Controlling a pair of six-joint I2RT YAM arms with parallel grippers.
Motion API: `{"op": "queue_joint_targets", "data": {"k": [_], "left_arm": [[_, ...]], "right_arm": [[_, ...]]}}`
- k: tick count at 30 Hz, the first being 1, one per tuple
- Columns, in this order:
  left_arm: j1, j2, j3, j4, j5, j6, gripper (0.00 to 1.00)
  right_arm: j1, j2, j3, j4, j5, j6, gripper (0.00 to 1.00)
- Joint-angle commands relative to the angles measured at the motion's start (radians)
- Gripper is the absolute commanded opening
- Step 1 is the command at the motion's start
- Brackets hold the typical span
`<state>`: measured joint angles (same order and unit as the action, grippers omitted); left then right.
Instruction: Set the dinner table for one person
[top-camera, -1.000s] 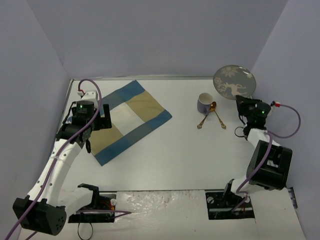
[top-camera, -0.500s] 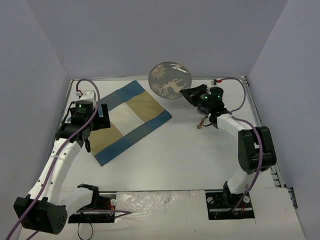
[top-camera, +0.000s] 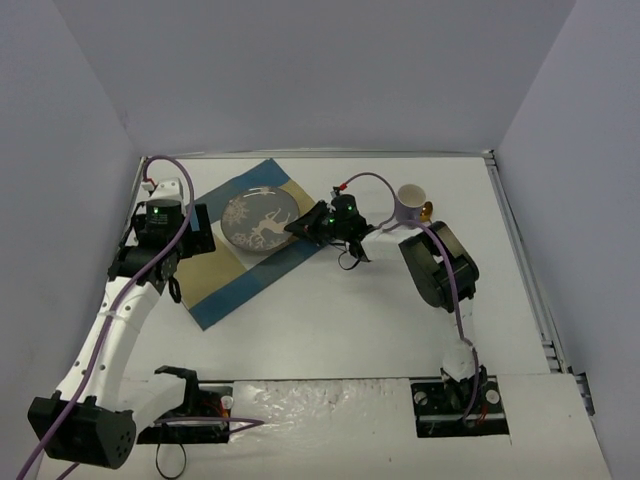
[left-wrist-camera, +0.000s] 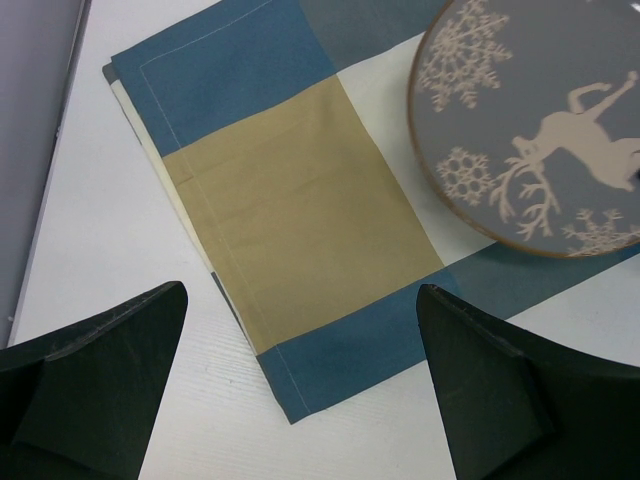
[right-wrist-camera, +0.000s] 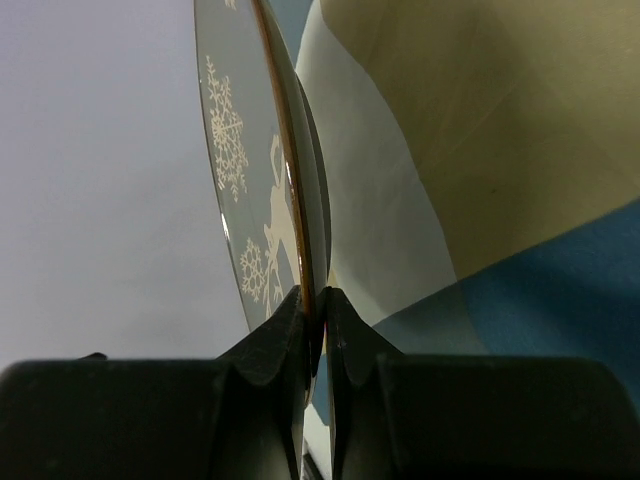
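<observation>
Whereas the right gripper (top-camera: 298, 226) held the plate (top-camera: 258, 218) aloft half a second ago, it now pinches the rim with this round, glossy grey disc, printed with a deer and snowflakes, over the stitched blue-and-tan cloth mat (top-camera: 250, 275). The left gripper (left-wrist-camera: 300, 400) gapes wide and empty above the mat's corner. The flat, matte white table (top-camera: 350, 310) lies beneath both.

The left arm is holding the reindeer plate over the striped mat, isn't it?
No, the right gripper holds the reindeer plate over the striped mat. The right wrist view shows its fingers shut on the plate's rim; the left gripper is open and empty.
</observation>
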<state>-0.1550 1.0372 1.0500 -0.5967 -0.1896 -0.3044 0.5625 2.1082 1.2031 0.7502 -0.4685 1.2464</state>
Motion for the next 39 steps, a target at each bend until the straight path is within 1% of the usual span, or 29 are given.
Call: {"op": "queue_joint_targets", "data": {"k": [1,10,19,31,34,35,37,39], "left_arm": [[0.009,-0.026,0.033,0.029,-0.029,-0.018,0.97],[0.011,-0.029,0.033,0.031,-0.025,-0.016,0.97],[0.011,-0.028,0.031,0.034,-0.022,-0.015,0.97],[0.011,-0.029,0.031,0.035,-0.018,-0.011,0.97],[0.011,-0.029,0.031,0.037,-0.011,-0.009,0.97],[0.011,-0.029,0.03,0.037,-0.011,-0.009,0.97],[0.011,-0.029,0.031,0.038,-0.01,-0.009,0.97],[0.011,-0.029,0.03,0.038,-0.011,-0.009,0.97]], "right_arm": [[0.036,0.002,0.15,0.262,-0.027,-0.002,0.0],[0.081,0.108,0.226,0.287,-0.022,-0.002,0.0],[0.105,0.174,0.271,0.296,-0.034,0.008,0.0],[0.11,0.203,0.24,0.284,-0.03,0.008,0.0],[0.109,0.192,0.218,0.25,-0.02,-0.006,0.0],[0.109,0.187,0.215,0.242,-0.017,-0.015,0.02],[0.109,0.179,0.208,0.219,-0.011,-0.033,0.14],[0.109,0.174,0.2,0.206,-0.009,-0.039,0.28]]}}
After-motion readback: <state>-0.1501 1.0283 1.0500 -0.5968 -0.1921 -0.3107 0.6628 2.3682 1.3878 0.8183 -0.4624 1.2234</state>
